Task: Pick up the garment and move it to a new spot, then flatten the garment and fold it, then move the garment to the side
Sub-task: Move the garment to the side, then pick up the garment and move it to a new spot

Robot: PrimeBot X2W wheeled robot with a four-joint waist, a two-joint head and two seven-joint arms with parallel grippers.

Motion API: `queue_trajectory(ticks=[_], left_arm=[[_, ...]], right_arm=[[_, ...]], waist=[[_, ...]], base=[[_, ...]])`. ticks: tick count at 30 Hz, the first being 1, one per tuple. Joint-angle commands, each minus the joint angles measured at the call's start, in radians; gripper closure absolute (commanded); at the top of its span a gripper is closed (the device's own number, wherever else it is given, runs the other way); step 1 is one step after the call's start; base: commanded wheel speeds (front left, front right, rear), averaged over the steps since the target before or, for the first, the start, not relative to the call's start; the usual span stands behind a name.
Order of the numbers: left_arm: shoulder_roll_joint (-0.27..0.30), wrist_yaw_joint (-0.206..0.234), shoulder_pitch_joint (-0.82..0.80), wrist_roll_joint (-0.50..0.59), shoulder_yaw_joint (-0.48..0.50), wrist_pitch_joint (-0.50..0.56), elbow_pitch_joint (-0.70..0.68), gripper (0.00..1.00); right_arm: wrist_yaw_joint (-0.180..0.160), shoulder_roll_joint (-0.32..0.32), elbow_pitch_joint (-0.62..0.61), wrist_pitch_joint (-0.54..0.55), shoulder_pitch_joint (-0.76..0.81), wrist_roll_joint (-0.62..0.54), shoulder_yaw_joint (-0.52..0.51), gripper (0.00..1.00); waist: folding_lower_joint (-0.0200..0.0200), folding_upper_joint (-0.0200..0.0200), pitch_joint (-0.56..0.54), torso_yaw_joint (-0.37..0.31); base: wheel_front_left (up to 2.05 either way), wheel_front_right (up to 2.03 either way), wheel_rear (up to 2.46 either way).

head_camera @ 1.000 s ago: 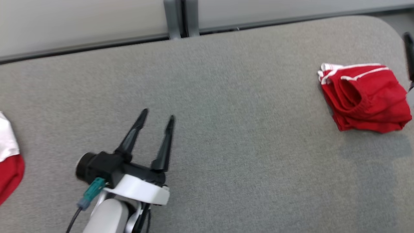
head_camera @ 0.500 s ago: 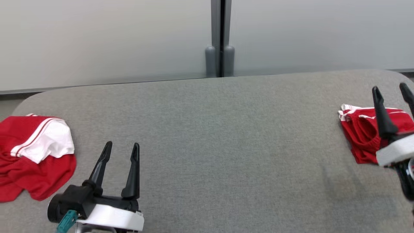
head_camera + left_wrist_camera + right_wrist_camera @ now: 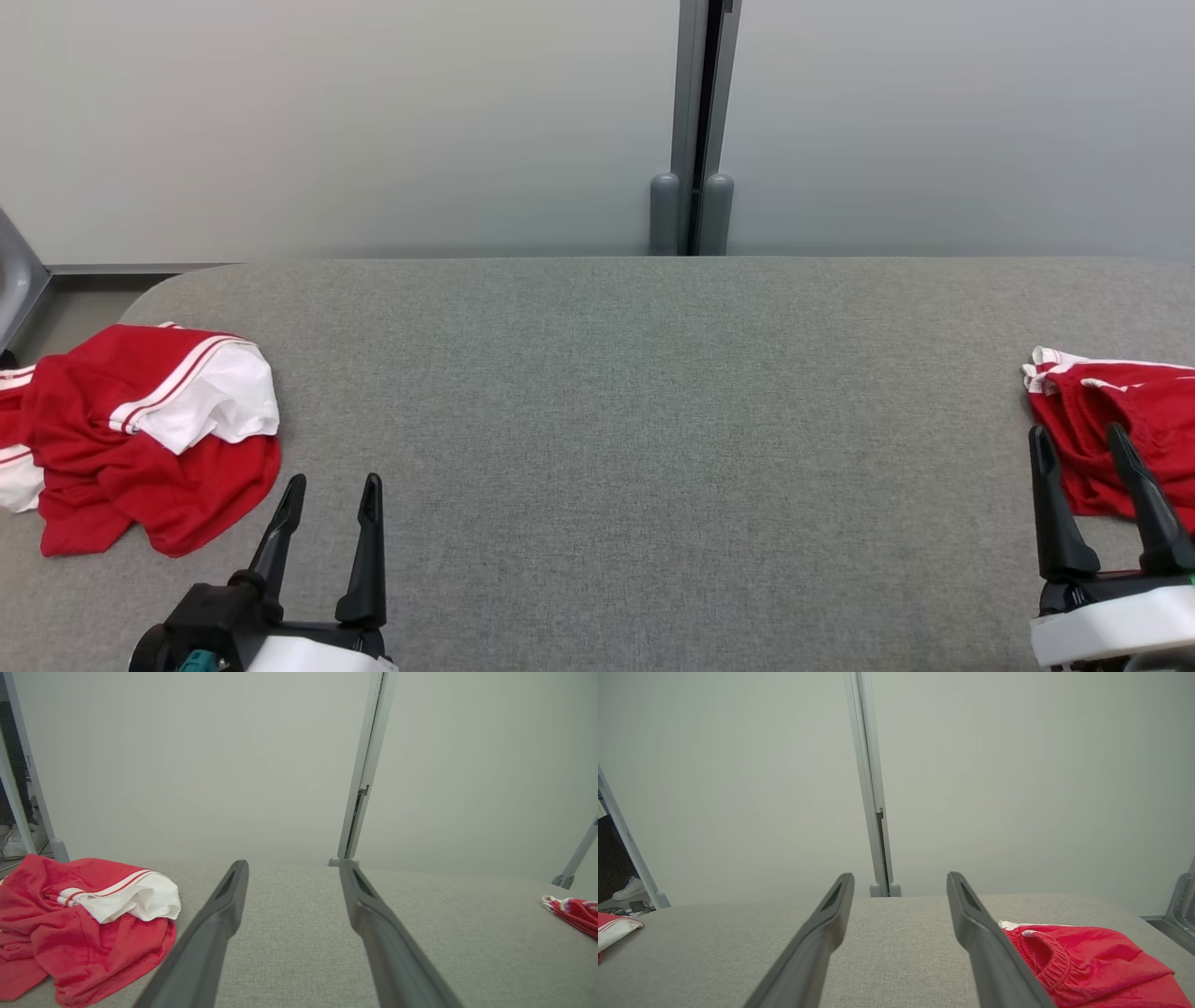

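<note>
While both stand wide open and grip nothing, the left end effector hangs low at seven o'clock in the head view and the right end effector at five o'clock. The crumpled garment, red with a white striped part on top, lies at about ten o'clock from the left one, near it but apart, at the left end of the counter. It looks like the piece to pick up, and that step is not yet begun. A folded garment, also red, lies at one o'clock from the right end effector, just beside its fingers; whether they touch it I cannot tell.

A shallow pinch on the heap could catch just the loose white layer, so the rest trails and bunches. A careless swing of the right arm could snag the folded piece and undo it.

Grey woven cloth covers the counter, which has rounded corners and is bare across its middle. Behind it, at twelve o'clock, stands a pale wall split by a grey post.
</note>
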Motion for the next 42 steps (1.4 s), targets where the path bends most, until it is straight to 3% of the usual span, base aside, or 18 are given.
queue_trajectory(ticks=[1,25,42], left_arm=[[0.001,-0.005,0.002,0.007,0.006,-0.001,0.002,0.00],[-0.048,-0.050,-0.004,0.060,0.040,-0.002,0.042,0.00],[-0.040,-0.039,-0.002,0.083,0.081,-0.001,0.058,0.00]], right_arm=[[0.000,-0.002,-0.010,-0.004,0.007,0.000,-0.006,0.00],[0.000,0.022,0.015,-0.005,0.002,0.015,0.050,0.00],[0.000,0.036,0.028,-0.005,0.002,0.005,0.086,0.00]], waist=[[0.0000,-0.0001,-0.001,-0.001],[0.0000,-0.0001,-0.011,-0.012],[0.0000,-0.0001,-0.020,0.217]], base=[[0.00,0.00,0.00],[0.00,0.00,0.00],[0.00,0.00,0.00]])
